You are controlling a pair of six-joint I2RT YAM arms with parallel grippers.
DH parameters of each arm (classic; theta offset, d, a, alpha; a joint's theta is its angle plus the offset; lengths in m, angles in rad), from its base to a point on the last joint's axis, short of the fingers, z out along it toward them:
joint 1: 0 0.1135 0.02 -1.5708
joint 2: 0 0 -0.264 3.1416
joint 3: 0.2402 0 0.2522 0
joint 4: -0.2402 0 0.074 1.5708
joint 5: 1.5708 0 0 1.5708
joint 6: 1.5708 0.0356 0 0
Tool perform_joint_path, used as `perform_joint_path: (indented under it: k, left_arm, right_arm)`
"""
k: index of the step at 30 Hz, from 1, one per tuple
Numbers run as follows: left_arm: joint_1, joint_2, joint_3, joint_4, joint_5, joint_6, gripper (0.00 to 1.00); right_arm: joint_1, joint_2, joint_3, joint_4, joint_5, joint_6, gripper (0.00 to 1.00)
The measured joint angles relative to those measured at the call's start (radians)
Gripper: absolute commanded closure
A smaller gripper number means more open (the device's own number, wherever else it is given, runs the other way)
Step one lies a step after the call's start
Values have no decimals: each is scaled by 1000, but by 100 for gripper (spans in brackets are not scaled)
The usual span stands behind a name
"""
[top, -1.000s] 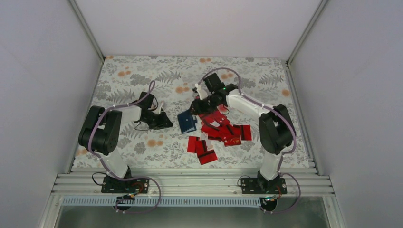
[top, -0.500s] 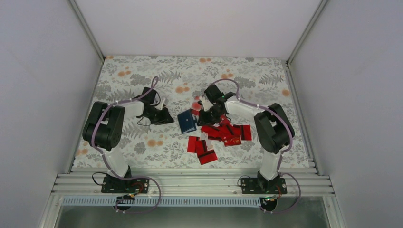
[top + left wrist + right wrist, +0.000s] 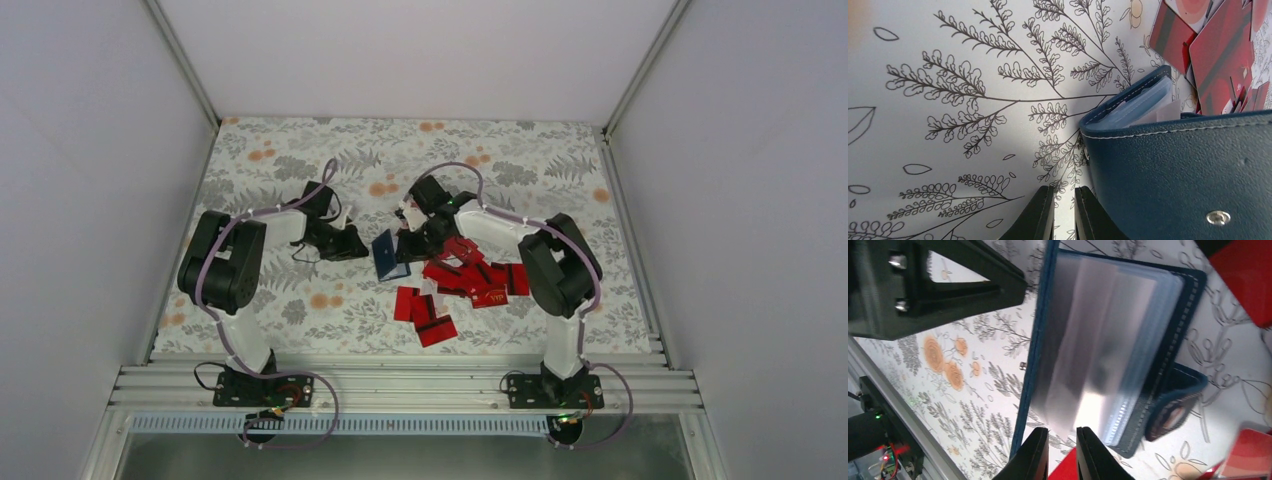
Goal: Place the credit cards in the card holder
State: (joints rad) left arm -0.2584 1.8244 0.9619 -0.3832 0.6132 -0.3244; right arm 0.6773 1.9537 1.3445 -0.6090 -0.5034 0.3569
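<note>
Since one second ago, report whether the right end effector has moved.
Yes. The right end effector has shifted down in the overhead view, away from the orange flowers printed at the back, up to the wallet.

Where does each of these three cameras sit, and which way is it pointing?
Top external: above, behind the arm bases, looking down at the table; both arms show.
Left wrist: on the left arm, low, facing the card holder; left gripper shows.
Right wrist: on the right arm, facing the open card holder; right gripper shows.
All three share the card holder and credit cards.
</note>
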Motion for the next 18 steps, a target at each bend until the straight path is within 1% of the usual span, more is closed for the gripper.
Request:
perform_joint_path:
  k: [7, 18]
  left_arm:
    - [0, 1, -6, 9, 13, -2, 87]
    - [0, 6, -53, 82, 103, -38, 88]
  right_arm:
    - [31, 31, 67, 4, -27, 9, 84]
    - [69, 186, 249, -2, -66, 21, 83]
